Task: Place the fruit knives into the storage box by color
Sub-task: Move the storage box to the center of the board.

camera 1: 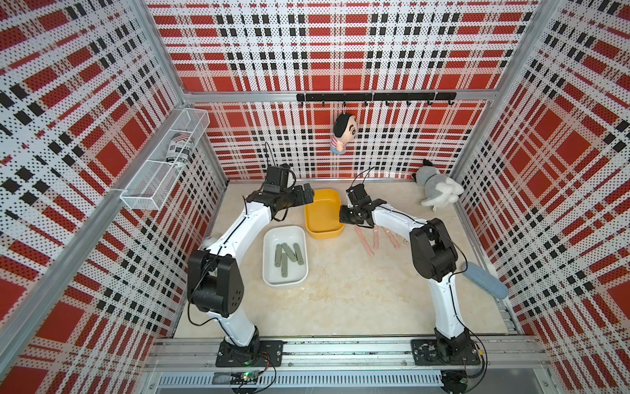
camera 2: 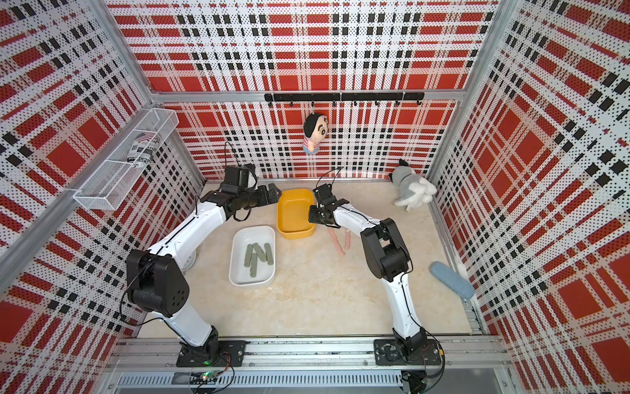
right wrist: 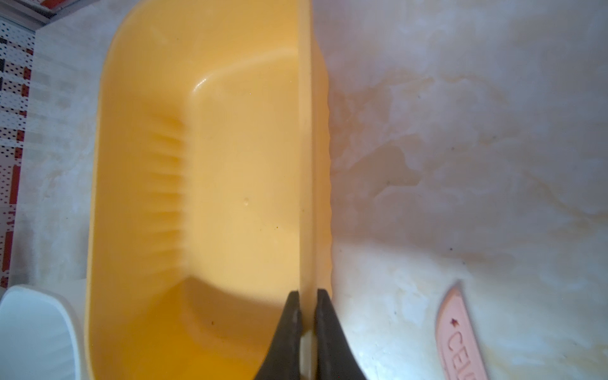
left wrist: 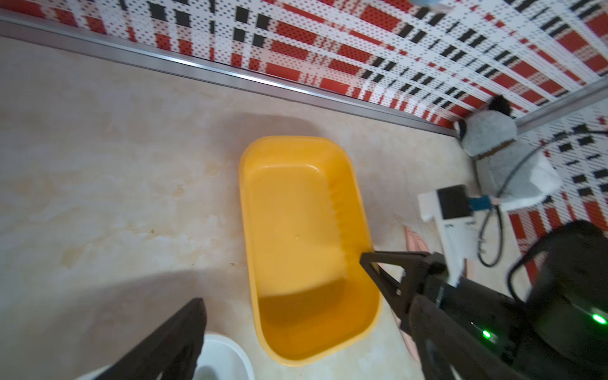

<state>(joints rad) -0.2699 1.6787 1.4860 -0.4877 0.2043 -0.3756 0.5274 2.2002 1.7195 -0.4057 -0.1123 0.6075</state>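
the clearest lettering is on a pink knife (right wrist: 460, 335) lying near the yellow box (right wrist: 138, 164), seen from my right wrist. raised capitals run along its flat face: c, e, l, then the picture's edge cuts the word off. a small star-like mark sits just before the letters, toward the rounded tip. in both top views a printed roll (camera 1: 179, 150) (camera 2: 143, 150) in the wire basket (camera 1: 146, 184) carries a stars-and-stripes patch and bold dark print. it seems to begin "sup", but is too small to read for sure.
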